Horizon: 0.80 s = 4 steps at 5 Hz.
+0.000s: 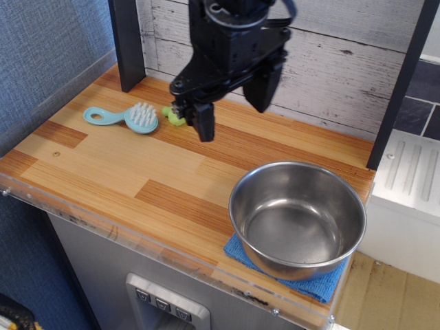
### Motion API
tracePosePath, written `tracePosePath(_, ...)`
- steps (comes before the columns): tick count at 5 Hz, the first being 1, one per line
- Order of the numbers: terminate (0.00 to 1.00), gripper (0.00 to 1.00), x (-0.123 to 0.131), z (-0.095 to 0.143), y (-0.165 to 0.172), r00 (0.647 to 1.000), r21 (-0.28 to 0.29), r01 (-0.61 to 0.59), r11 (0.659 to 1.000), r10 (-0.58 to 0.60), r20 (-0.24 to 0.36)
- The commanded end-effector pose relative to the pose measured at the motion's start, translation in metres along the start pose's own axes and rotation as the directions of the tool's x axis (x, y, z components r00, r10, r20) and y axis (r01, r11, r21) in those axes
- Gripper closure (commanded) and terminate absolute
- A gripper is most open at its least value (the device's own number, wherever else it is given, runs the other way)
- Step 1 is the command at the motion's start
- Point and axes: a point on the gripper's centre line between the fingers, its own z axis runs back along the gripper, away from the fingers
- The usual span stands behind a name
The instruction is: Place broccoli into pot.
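The broccoli (pixel 171 115) is a small lime-green lump on the wooden counter near the back, mostly visible just left of my gripper's left finger. The pot (pixel 297 218) is a large shiny steel bowl at the front right, standing on a blue cloth; it is empty. My black gripper (pixel 232 108) hangs over the back middle of the counter, open and empty, its left fingertip (pixel 204 124) just right of the broccoli and its right finger further right. It is well left and behind the pot.
A light-blue brush (pixel 127 117) with white bristles lies just left of the broccoli. A blue cloth (pixel 316 285) lies under the pot at the front edge. Dark posts (pixel 127 45) stand at the back left and right. A white plank wall backs the counter.
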Motion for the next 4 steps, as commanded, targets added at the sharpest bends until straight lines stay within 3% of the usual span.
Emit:
tracePosePath(1,0.00,0.00,0.042,-0.018,-0.016,0.993,-0.069,-0.112,0.991,0.114,0.024)
tracePosePath(4,0.00,0.00,0.091,-0.072,-0.027,0.961,-0.006,-0.270,0.963,0.270,0.053)
